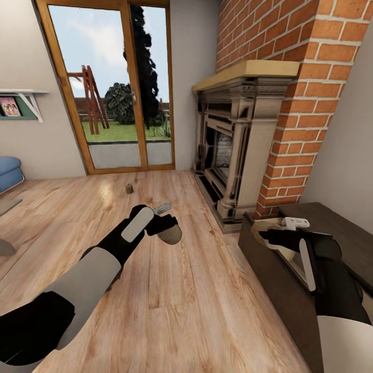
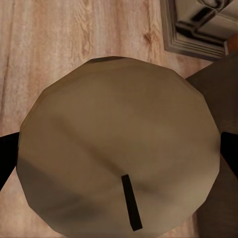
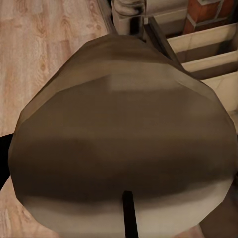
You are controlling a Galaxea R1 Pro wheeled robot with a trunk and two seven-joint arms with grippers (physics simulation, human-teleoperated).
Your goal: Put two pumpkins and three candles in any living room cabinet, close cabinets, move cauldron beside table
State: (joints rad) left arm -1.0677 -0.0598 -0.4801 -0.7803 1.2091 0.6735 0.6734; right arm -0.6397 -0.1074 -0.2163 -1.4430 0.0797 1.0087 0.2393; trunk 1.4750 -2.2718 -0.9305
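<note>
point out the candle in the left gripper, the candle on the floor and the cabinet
candle in left gripper (image 2: 119,144): left wrist view, top face
candle on floor (image 1: 129,188): head view, side
cabinet (image 1: 274,290): head view, dark front

My left gripper holds 1 candle over the floor; my right gripper holds another above the cabinet, fireplace behind it.

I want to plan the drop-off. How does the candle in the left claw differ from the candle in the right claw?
The left candle hangs over bare floor; the right candle hangs over the cabinet's open drawer. The left candle shows more clearly in the head view; the right is mostly hidden behind its claw. Both are beige-grey with dark wicks.
</note>
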